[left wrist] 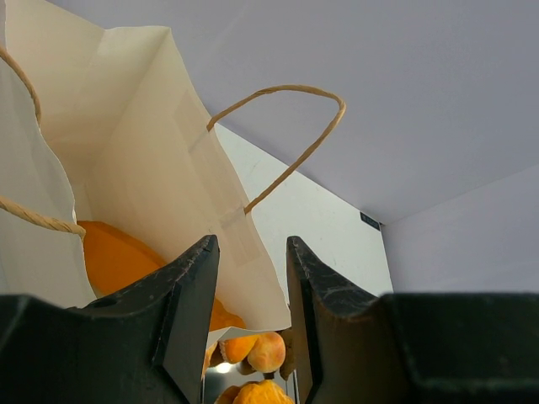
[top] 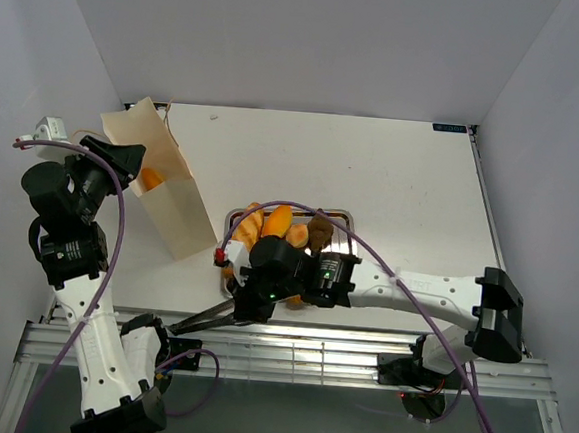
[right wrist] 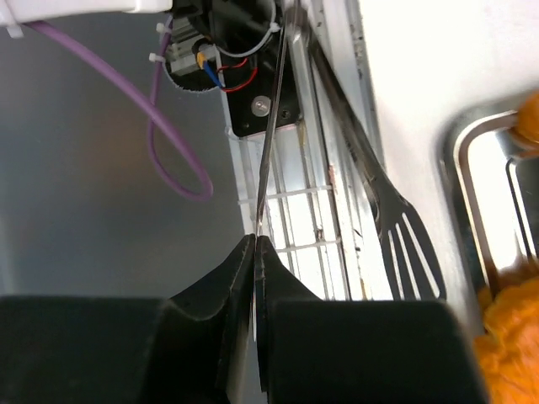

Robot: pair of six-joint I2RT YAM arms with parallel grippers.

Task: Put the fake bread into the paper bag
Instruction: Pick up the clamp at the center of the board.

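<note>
Currently, right tool [right wrist: 255,244] is pinching one thin arm of the long metal tongs [right wrist: 396,227], risking slippage; left tool [left wrist: 250,252], part-open, is at the mouth of the cream paper bag [left wrist: 160,168], which could tear.

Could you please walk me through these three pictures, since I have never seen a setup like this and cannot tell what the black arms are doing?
These are two robot arms bolted at the near edge of a white table. The overhead picture looks down from above and behind them; the other two come from cameras on each wrist, so the black shapes at the bottom are that arm's own fingers. The left gripper is open at the mouth of the paper bag, which already holds an orange loaf. The right gripper is shut on one blade of the metal tongs, beside the steel tray. More fake bread is piled on that tray.
</note>
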